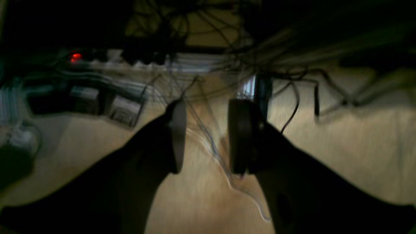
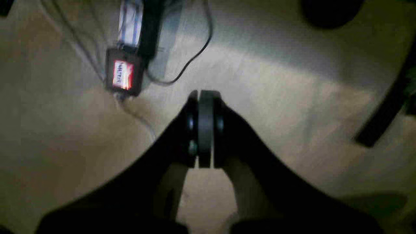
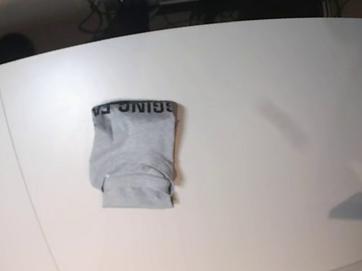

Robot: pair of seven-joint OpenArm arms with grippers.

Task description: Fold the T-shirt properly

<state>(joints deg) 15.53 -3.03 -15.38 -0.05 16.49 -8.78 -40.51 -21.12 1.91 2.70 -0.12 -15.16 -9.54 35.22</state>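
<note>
In the left wrist view, the left gripper (image 1: 207,136) is hanging with jaws apart over a wooden floor (image 1: 341,146). In the right wrist view, the right gripper (image 2: 205,130) is pressing its jaws together, holding nothing. In the base view, the T-shirt (image 3: 135,157) is lying folded on the white table (image 3: 264,96), left of centre.

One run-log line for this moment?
T-shirt: folded, lying on table | left gripper: open, empty | right gripper: shut, empty
</note>
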